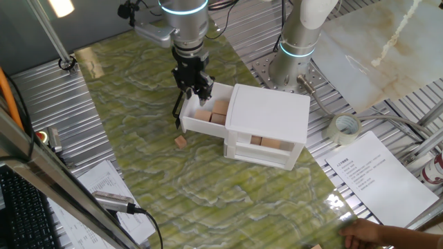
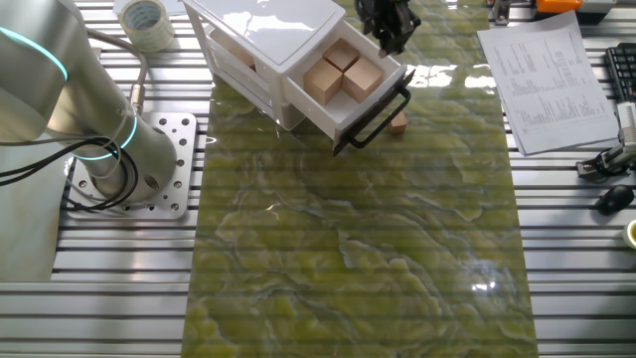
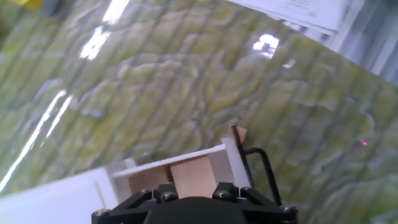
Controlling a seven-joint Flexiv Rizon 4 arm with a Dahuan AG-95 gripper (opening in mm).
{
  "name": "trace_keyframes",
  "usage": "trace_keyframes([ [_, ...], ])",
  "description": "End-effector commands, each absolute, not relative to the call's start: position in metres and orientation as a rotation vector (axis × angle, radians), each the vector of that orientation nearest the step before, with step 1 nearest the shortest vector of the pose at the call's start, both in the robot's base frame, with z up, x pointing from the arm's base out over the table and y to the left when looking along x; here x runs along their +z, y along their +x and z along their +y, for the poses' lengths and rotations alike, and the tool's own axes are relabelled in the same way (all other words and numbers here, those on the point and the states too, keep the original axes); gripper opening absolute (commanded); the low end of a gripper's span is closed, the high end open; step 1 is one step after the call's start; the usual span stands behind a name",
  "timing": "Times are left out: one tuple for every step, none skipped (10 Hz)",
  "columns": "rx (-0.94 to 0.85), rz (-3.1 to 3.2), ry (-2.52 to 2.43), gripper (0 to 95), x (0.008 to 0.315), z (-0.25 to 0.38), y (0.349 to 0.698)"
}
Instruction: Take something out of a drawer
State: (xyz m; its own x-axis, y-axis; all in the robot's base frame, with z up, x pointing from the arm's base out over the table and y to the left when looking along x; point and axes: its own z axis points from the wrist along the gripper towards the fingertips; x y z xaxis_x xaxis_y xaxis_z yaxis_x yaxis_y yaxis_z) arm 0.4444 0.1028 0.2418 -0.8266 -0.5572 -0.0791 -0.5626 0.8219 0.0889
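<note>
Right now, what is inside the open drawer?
The drawer holds several wooden cubes; three tops show in the other fixed view. The gripper hangs over its back corner, so anything beneath it, or under the cabinet top, is hidden.

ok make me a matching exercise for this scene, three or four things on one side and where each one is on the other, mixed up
Things:
1. small light-brown wooden cube lying alone
2. white plastic drawer with black bar handle
3. roll of clear tape
4. black two-finger gripper

Places:
A. on the metal slats beside the white cabinet
B. above the open drawer
C. pulled out of the cabinet
D. on the green mat outside the drawer

Pairs: 1-D, 2-C, 3-A, 4-B
</note>
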Motion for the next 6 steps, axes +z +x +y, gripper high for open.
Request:
trace_keyframes([
  [0.199,2.889,-1.047,38.0,0.2279,0.0992,0.4325],
  [0.205,2.886,-1.047,38.0,0.2246,0.0978,0.4315],
  [0.193,2.876,-1.046,38.0,0.2246,0.0978,0.4315],
  [0.189,2.875,-1.035,38.0,0.2246,0.0978,0.4315],
  [0.182,2.881,-1.025,38.0,0.2246,0.0978,0.4315],
  [0.195,2.883,-1.009,38.0,0.2246,0.0978,0.4315],
])
